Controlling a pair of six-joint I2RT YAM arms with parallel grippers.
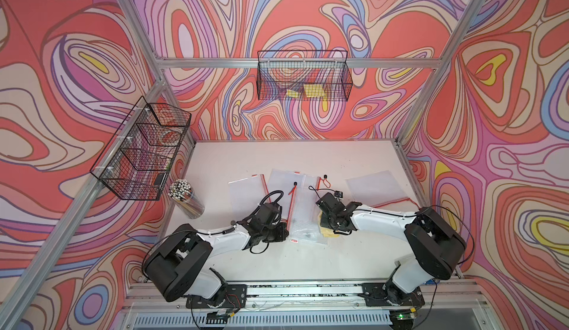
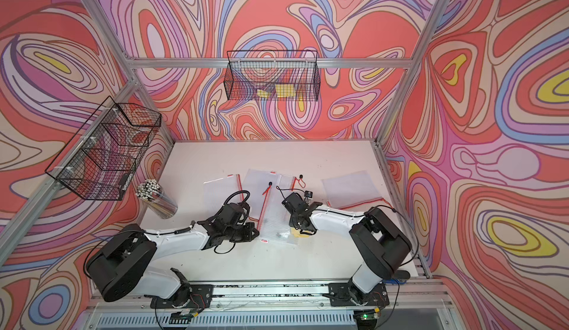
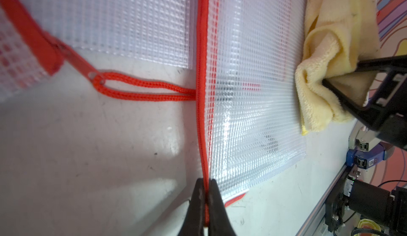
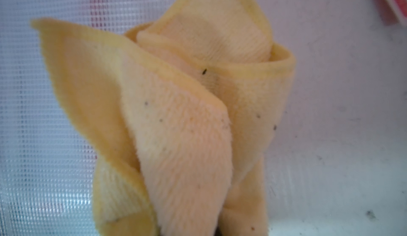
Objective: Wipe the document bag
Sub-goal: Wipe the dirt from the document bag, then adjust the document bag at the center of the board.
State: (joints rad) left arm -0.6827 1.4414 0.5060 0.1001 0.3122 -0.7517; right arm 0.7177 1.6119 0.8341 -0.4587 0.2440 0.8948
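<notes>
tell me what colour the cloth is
Pale yellow, with a few dark specks; the cloth shows best in the right wrist view.

No text can be read. The small red-and-white tag [image 1: 294, 241] on the near corner of the document bag [image 1: 303, 217], mid-tabletop, has print too small to read in both top views. The far tag [image 1: 296, 172] on a bag toward the tabletop's far edge is also illegible. In the right wrist view a corner tag [image 4: 391, 2] is blurred. In the left wrist view the white sticker [image 3: 373, 162] on the blue plug [image 3: 354, 157] by the tabletop's edge rail has dark marks that can't be made out.

Flat clear document bag [image 1: 304, 220], yellow cloth [image 3: 323, 36]
</notes>
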